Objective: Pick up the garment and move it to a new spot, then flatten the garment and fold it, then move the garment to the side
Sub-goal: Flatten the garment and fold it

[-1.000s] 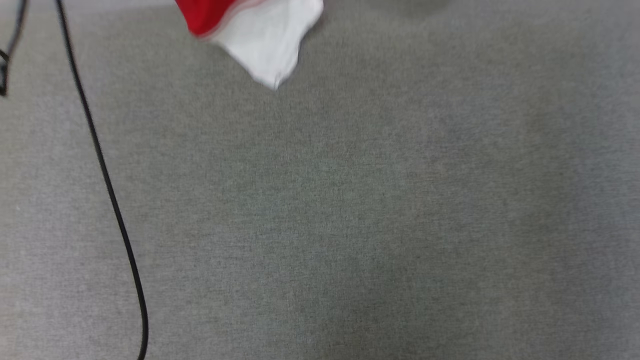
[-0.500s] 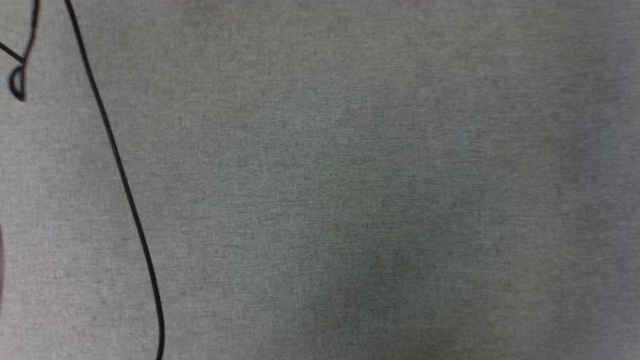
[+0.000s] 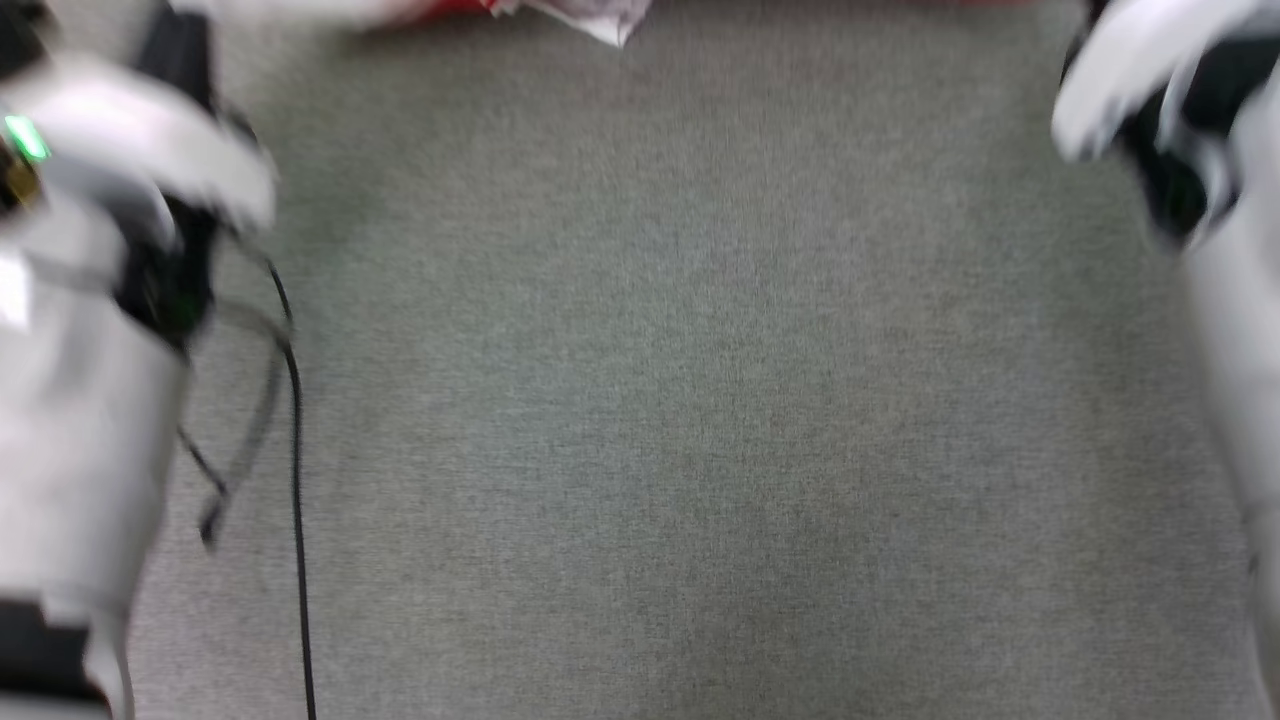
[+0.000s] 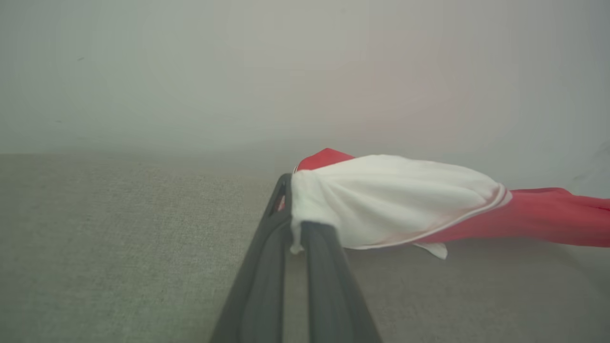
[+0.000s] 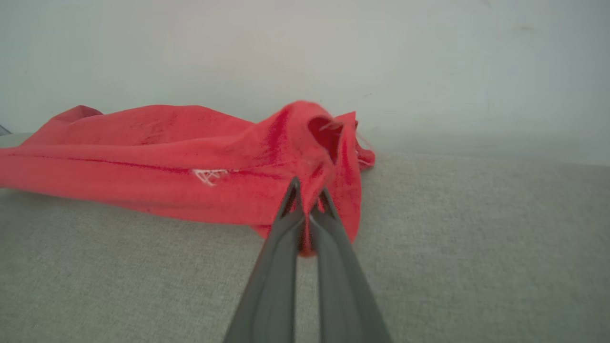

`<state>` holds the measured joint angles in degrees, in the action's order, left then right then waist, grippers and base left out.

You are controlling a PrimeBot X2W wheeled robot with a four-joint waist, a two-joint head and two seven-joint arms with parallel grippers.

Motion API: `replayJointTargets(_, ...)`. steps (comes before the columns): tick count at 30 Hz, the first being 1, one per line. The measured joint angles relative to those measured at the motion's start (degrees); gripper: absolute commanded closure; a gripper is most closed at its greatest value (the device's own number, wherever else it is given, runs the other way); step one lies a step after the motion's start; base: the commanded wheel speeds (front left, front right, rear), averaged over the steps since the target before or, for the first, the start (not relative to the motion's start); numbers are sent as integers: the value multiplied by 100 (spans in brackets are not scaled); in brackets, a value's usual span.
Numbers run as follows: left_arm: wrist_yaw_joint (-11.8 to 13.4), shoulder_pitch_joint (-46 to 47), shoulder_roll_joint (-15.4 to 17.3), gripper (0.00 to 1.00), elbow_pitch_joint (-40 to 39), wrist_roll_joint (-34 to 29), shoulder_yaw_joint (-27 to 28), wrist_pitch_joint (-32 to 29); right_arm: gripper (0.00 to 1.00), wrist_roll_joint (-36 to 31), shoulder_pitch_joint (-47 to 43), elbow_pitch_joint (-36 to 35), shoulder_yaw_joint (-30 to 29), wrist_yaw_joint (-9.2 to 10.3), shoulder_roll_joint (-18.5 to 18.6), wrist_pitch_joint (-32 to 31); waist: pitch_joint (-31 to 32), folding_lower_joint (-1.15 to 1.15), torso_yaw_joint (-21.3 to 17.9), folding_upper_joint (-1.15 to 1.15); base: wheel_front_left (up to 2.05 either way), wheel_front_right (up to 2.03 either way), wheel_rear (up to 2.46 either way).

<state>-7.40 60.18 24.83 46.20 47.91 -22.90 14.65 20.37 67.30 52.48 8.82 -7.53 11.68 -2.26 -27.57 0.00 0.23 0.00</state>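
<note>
The garment is stretched low over the grey surface between my two grippers. In the left wrist view my left gripper is shut on its white sleeve, with red cloth trailing off to the right. My right gripper pinches a bunched red edge of the garment, which runs off to the left of that view. From the head camera, a thin red and white strip of the garment lies along the top edge. My pale left forearm and right forearm are blurred at the sides. The number and lettering are hidden.
A grey woven surface spreads under everything. A black cable runs down its left part, beside my left arm. A pale wall rises behind the surface's far edge in both wrist views.
The head camera has shifted. The garment's white corner slid out of the top, then a thin strip came back. Both forearms have come into the sides of the picture.
</note>
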Motion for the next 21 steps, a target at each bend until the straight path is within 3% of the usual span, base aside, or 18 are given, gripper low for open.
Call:
replayJointTargets(8, -4, -2008, 137, 100, -737, 224, 113, 23, 100, 660, -2031, -745, 428, -1, 341, 185, 729, -1, 79, 0, 0, 0, 0)
replayJointTargets(21, 565, -4724, 148, 100, -1998, 258, 303, 7, 100, 918, -4838, -2361, 71, -3, 578, -9, 1911, -2, 158, 0, 0, 0, 0)
